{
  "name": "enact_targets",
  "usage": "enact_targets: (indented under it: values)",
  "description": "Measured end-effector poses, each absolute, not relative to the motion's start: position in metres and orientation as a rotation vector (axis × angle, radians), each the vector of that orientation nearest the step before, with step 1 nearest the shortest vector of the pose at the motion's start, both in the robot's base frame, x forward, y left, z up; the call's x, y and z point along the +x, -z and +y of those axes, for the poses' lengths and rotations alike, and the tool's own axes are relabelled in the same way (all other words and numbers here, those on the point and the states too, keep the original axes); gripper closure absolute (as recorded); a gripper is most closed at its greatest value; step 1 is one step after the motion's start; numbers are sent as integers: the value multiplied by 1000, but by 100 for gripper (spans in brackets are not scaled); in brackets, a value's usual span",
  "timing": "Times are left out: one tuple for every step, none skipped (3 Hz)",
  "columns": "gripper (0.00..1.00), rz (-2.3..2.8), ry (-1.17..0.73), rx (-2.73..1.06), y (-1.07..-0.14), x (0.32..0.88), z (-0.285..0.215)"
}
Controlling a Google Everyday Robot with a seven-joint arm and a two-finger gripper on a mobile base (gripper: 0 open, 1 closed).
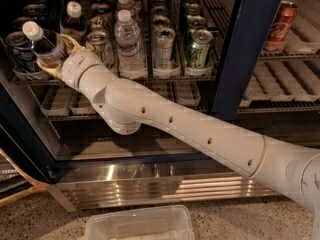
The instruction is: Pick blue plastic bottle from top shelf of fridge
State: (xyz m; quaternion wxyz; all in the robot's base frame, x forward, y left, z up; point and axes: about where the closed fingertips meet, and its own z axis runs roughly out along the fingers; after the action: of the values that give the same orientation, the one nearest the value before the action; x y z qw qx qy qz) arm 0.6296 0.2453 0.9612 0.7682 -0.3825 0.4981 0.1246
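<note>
Clasping tilted blue plastic bottle, gripper fronts top shelf (all wire).

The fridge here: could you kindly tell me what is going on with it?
The robot's arm reaches into the fridge; its hand, at the left end of the top shelf, grips the blue plastic bottle. The bottle is tilted, cap toward the upper left, beside a blue can, and not yet out of the fridge.
</note>
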Motion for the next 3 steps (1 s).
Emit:
enact_targets:
  values:
    - [100, 1069, -281, -815, -968, 631, 241]
    - [100, 1069, -281, -815, -965, 631, 241]
    - [100, 1099, -306, -848, -967, 617, 236]
